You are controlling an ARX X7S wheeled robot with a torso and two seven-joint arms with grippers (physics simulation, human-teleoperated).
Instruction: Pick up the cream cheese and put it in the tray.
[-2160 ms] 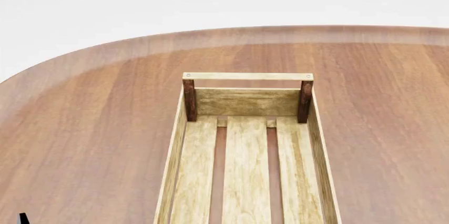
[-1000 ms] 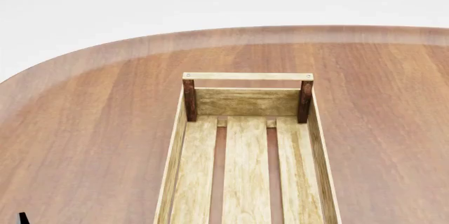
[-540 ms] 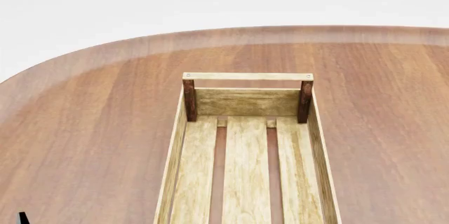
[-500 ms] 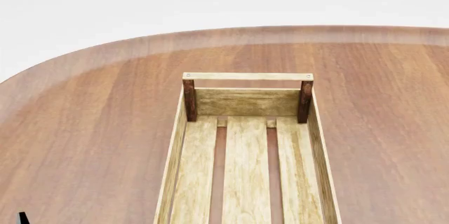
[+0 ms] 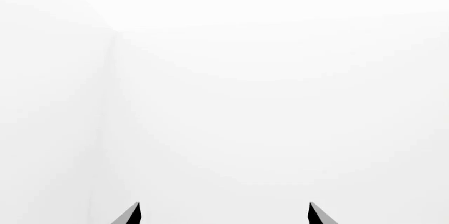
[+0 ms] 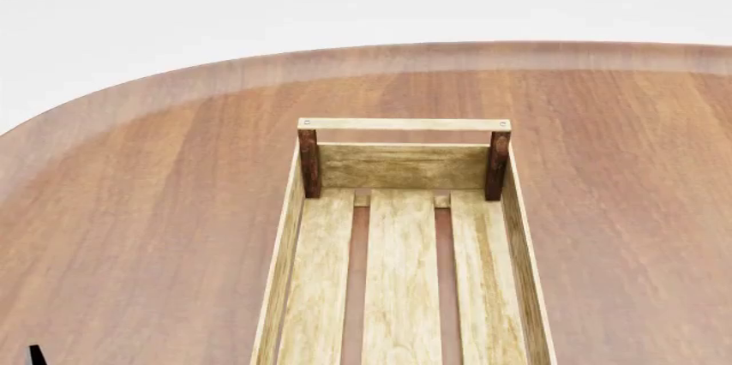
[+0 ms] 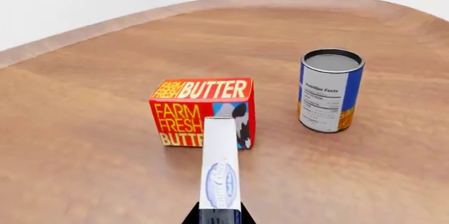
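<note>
Table point(image 6: 137, 211): brown wood, rounded far edge. Tray point(image 6: 291, 236) on it, lengthwise away from head cam; 3 floor slats bare, nothing inside.

Head view shows tray only. R wrist view alone shows butter box point(image 7: 200, 111) and can point(image 7: 329, 90), both upright on table, apart from each other.

R gripper point(image 7: 218, 217): jaws closed narrow on cream cheese point(image 7: 220, 169), box held edge-up, raised above table in front of butter box.

L gripper point(image 5: 223, 214): 2 fingertips point(image 5: 130, 214) wide apart, nothing between; L wrist view is blank white.
</note>
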